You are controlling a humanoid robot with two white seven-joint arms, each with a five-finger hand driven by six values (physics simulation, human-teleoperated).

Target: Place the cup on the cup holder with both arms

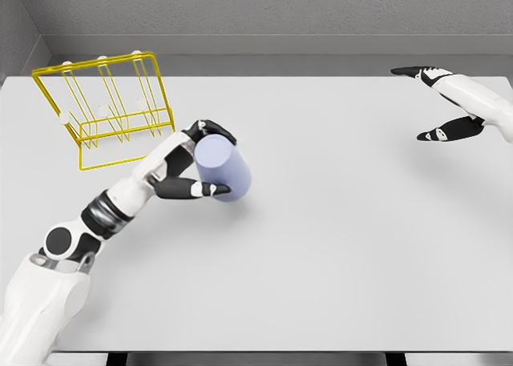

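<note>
Lavender cup (224, 167) on table (337, 246), tilted, base partly covered by thumb of left hand (195, 167), whose fingers clamp its sides. Yellow wire rack (108, 110) just beyond, nothing in it. Right hand (449, 102) far right, fingers spread, arm cut off by edge.

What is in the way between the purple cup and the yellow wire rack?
Nothing visible. The left hand grips the pale purple cylindrical cup, and only bare white table lies between it and the yellow wire cup holder up to its left.
</note>
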